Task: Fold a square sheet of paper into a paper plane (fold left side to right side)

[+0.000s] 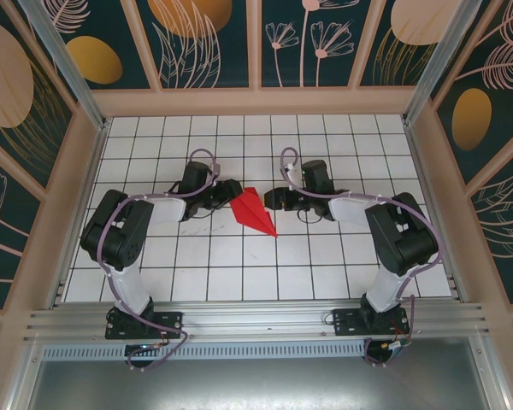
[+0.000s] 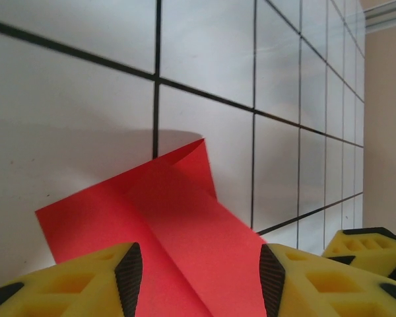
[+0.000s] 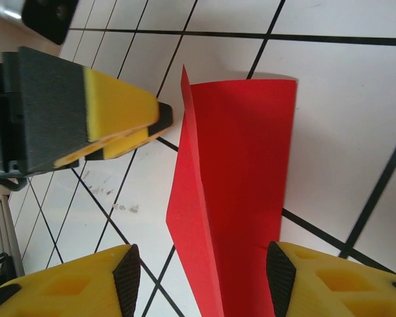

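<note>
You have the paper plane point(image 1: 255, 212) lying on the gridded table point(image 1: 325, 256), midway between the two arms. From overhead its long axis runs diagonally: the wide end sits far-left, just beside your left gripper point(image 1: 226, 194), and the sharp tip points near-right. A crease runs along its length. Your left gripper's fingers point(image 2: 129, 274) stand apart with the red paper lying beyond the gap, nothing pinched. Your right gripper point(image 3: 201, 277) is likewise spread, its pads clear of the paper's edges, hanging just beside the plane's right edge.
</note>
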{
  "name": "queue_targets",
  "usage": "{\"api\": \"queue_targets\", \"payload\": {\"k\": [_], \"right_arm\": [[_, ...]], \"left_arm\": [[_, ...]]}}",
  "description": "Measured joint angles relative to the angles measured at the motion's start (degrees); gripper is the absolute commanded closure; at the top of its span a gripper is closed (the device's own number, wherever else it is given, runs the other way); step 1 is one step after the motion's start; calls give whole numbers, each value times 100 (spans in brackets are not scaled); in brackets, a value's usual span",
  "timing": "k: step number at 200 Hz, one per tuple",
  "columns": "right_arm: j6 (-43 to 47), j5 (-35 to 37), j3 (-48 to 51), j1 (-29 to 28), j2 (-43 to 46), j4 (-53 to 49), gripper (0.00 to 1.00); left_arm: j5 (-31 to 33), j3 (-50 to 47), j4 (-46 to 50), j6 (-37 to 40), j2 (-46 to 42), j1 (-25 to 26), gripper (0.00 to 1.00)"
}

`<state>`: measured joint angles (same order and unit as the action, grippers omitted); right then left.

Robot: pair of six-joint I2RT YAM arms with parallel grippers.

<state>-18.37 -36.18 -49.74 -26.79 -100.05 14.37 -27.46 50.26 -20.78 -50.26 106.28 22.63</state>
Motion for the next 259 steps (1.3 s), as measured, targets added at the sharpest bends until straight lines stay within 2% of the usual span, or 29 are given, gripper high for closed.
{"api": "queue_targets", "payload": {"k": [35,69,144,186,205,224,259], "right_arm": [[2,-11,0,-26,-24,9,45],[4,-7,0,-26,-22,4,45],[-20,9,339,151,332,35,44],[-306,-166,946,393,927,428,42],[-557,-308,1329,616,1226,739,40],[-817,-448,1703,894,1596,1014,32],[-1327,-708,2159,1414,2369,1685,9]], "left_arm": [[-214,92,-57,-109,289,-11,47],[-431,157,-426,-280,485,28,53],[-704,452,-730,-380,682,63,76],[-820,752,-863,-295,717,87,95],[-857,815,-903,-227,704,96,99],[-855,881,-741,-72,544,96,100],[-920,1331,-297,376,-221,96,100]]}}
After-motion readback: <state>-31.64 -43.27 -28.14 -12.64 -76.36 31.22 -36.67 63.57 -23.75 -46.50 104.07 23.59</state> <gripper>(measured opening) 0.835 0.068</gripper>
